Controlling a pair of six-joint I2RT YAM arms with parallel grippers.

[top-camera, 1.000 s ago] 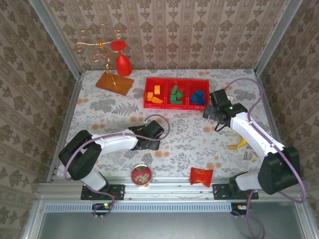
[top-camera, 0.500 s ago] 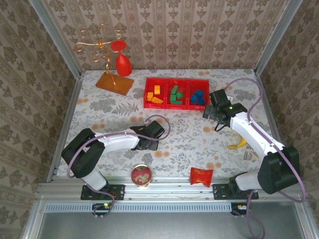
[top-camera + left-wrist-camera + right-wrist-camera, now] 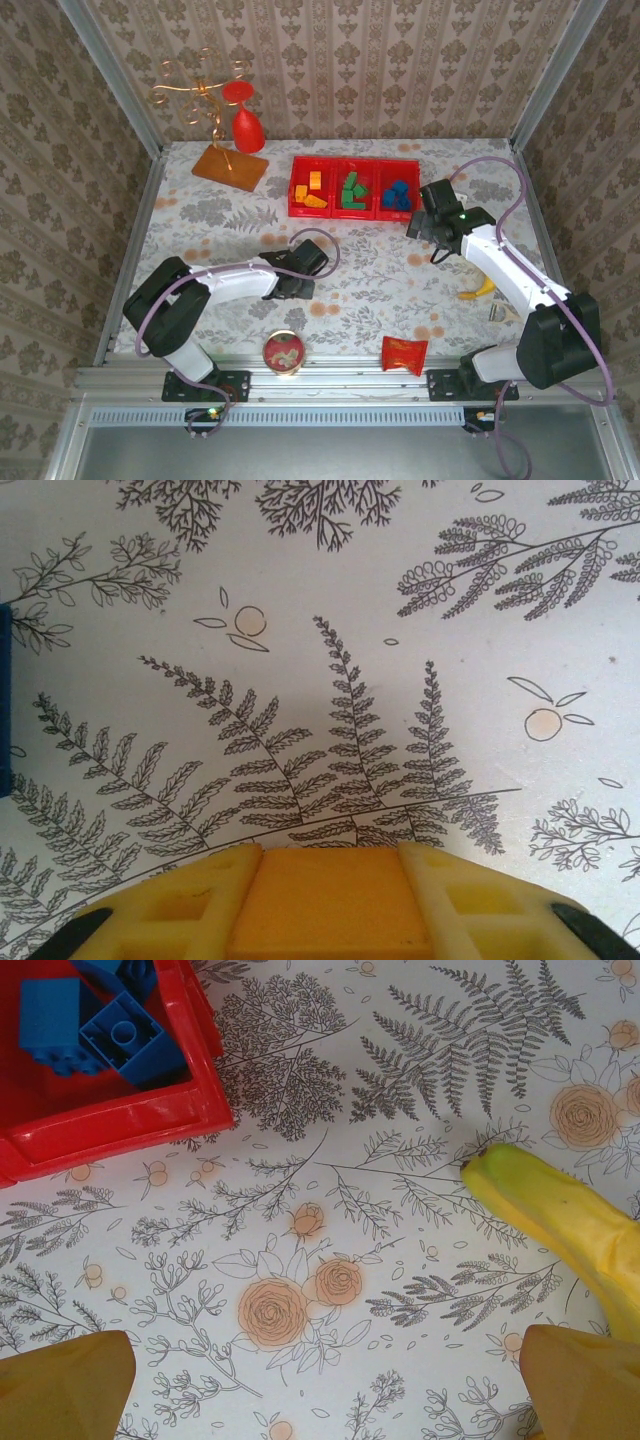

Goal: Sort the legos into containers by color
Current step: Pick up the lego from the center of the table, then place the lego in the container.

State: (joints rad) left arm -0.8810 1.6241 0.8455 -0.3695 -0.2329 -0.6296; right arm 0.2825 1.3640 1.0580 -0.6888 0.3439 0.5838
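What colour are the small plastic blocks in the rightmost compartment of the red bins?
Blue; the small plastic blocks show best in the right wrist view.

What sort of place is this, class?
Probably a robot test booth, not a home: left arm and right arm bolted at the table edge, metal frame holding wallpapered walls, red bins of sorted blocks as props.

Here's my left arm (image 3: pixel 235 282): white shell, chunky black joints. My right arm (image 3: pixel 505 262) matches, with a lilac cable (image 3: pixel 487 159) looping off it and a small green light (image 3: pixel 462 214) glowing near the wrist. Up close, my left fingers (image 3: pixel 170 920) are pale yellow with moulded hollows, and my right fingers (image 3: pixel 60 1380) are mustard and blunt.
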